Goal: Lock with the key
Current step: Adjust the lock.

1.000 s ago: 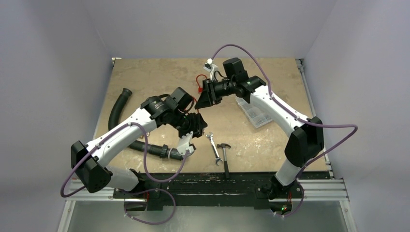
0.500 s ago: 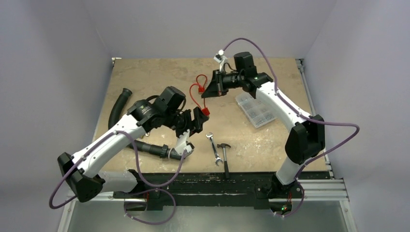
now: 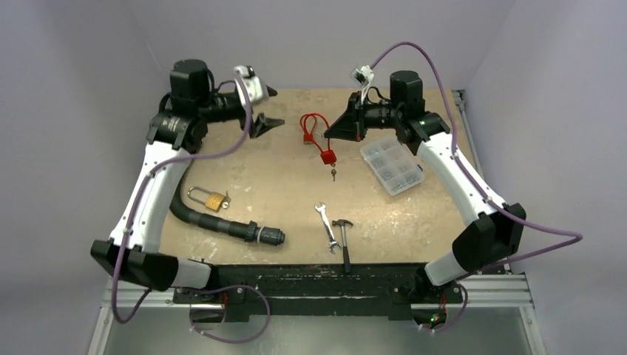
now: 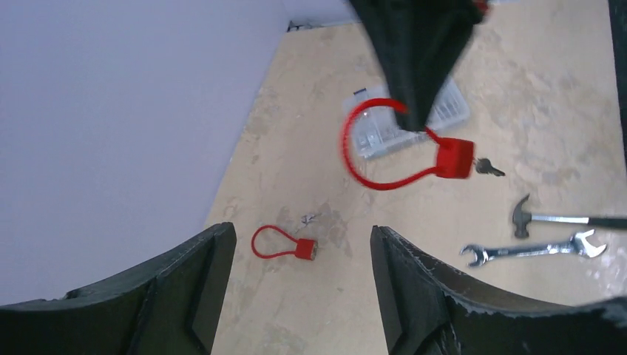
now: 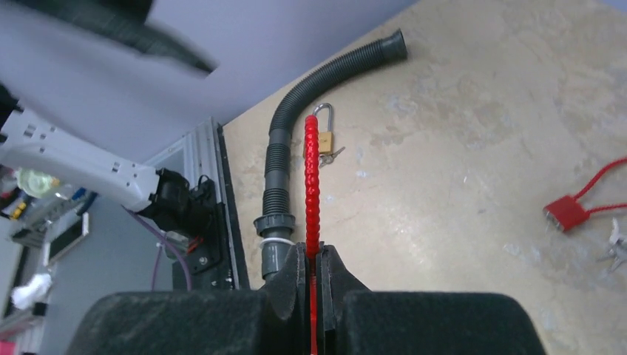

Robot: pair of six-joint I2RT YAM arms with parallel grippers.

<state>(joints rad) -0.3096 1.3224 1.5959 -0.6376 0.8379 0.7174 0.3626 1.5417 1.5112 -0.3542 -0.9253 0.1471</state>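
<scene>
Red cable lock (image 3: 326,156) hangs clamped between right fingers (image 5: 294,277); left fingers (image 4: 200,285) spread apart, well away.

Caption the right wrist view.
Right gripper shut on red cable lock, black corrugated hose and brass padlock lying beyond.

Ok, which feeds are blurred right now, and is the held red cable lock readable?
Top external: sharp, evenly lit, soft shadows only; the red cable lock in the right pincer reads clearly. Left wrist: that pincer is a smeared dark shape at the top, yet the lock and its key look fairly crisp. Right wrist: top-left corner smeared, red cable sharp.
</scene>
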